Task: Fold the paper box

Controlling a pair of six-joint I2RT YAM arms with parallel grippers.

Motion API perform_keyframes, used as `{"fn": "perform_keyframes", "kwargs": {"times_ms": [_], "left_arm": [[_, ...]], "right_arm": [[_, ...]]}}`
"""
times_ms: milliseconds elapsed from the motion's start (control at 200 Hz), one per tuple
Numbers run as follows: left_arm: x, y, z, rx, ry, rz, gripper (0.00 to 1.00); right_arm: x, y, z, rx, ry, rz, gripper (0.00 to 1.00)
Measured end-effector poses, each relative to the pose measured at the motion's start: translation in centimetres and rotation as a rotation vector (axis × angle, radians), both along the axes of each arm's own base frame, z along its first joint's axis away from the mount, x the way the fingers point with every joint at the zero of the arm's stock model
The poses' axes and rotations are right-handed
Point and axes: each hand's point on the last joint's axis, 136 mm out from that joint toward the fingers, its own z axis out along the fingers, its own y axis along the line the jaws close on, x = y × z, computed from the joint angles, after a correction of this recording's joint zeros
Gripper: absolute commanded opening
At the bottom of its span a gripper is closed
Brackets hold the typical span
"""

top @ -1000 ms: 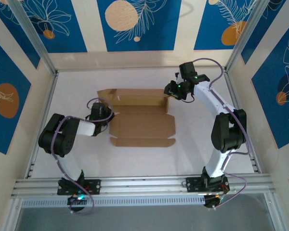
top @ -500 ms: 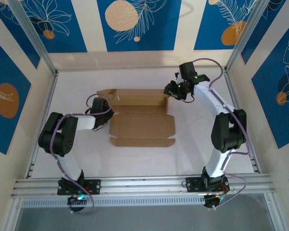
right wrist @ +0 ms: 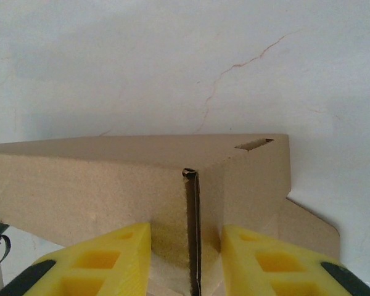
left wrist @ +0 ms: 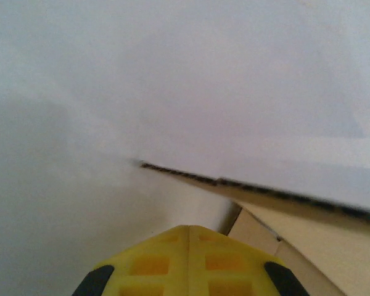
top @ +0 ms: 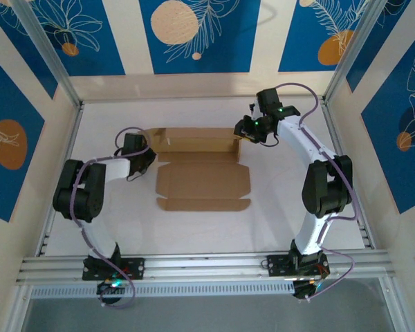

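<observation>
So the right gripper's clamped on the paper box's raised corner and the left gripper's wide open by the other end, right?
Not quite: the left gripper is shut, its yellow fingers pressed together in the left wrist view. The right gripper does clamp the raised corner of the paper box.

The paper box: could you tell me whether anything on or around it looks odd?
No tears show. On the paper box, the far wall stands upright, but the left end flap splays outward. A thin crack-like line runs across the white surface behind it.
</observation>
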Motion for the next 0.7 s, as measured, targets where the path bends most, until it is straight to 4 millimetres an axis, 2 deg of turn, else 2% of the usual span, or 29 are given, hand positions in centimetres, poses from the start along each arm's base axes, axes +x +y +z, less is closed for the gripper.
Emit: {"fn": "perform_keyframes", "kwargs": {"times_ms": [125,360,700], "left_arm": [[0.3,-0.5,-1.1,-0.036,0.029,0.002,0.00],[0.5,-0.6,-1.2,-0.057,0.030,0.017,0.02],[1.4,-1.3,-1.2,-0.207,0.016,0.033,0.02]], "right_arm": [[-0.1,0.2,0.0,0.006,0.001,0.005,0.36],[-0.3,0.6,0.0,0.014,0.009,0.018,0.36],[-0.5,1.0,-0.1,0.026,0.017,0.029,0.36]]}}
